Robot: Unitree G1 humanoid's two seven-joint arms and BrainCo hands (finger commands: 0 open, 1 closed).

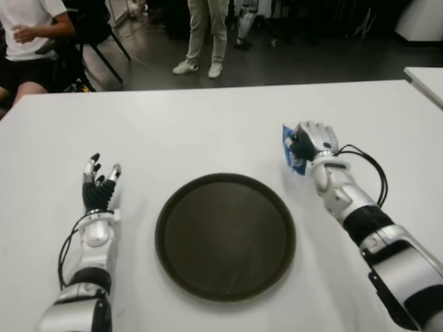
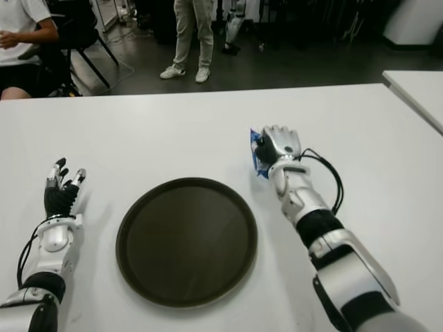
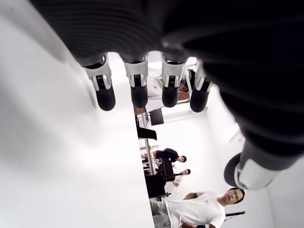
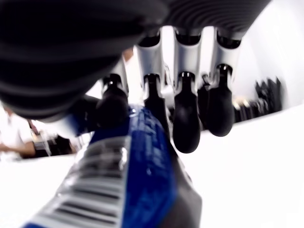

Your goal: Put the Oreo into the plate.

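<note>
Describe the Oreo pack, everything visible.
The Oreo pack is a small blue wrapper, glossy like plastic film, with a white barcode panel on one face. It is held in the right hand, whose fingers curl around it, so only a blue edge shows on the hand's left side in the eye views. It sits at the white table, beyond the right rim of the dark round plate, not in it. Whether it touches the table is unclear.

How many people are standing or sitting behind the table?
2 at least: a seated person at the far left, and a standing person near the middle, legs only. The left wrist view shows more people, so others may be hidden.
</note>
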